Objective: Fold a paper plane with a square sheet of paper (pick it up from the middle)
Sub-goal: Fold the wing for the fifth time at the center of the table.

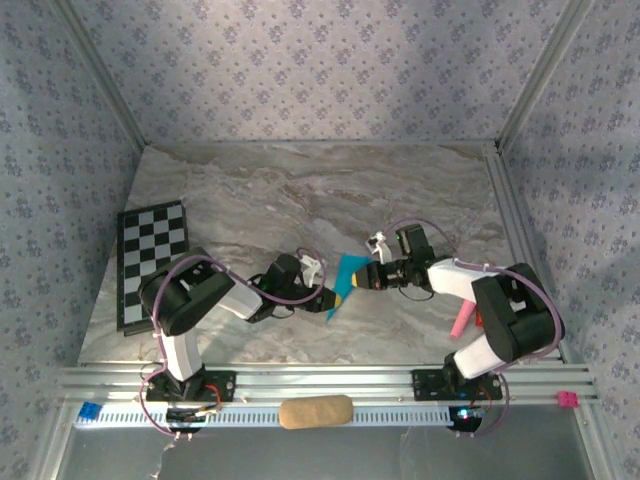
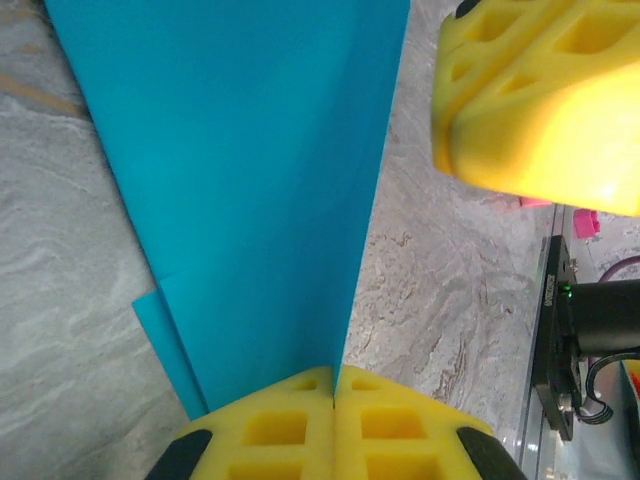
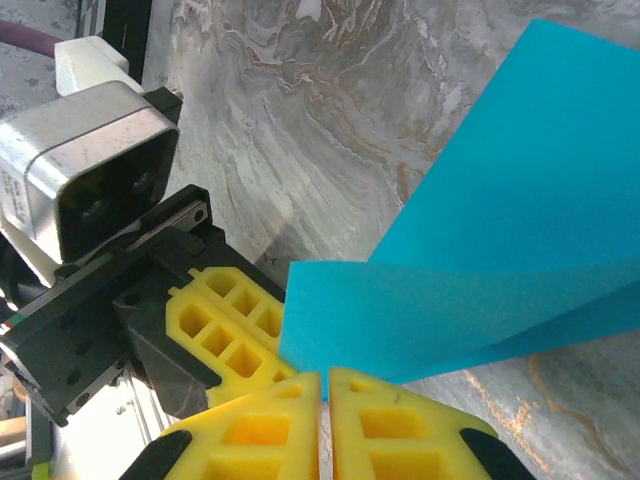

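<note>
From above, the left pincer (image 1: 326, 297) and right pincer (image 1: 360, 279) met near the middle of the desk (image 1: 300, 190), only the left one pinching the folded blue paper (image 1: 346, 275). A checkered board (image 1: 152, 262) lay far left.

The left wrist view showed yellow fingers (image 2: 290, 425) pressed together on the paper's edge.

The right wrist view showed the right pincer slightly open near another edge, and the paper ran past the frame.
</note>
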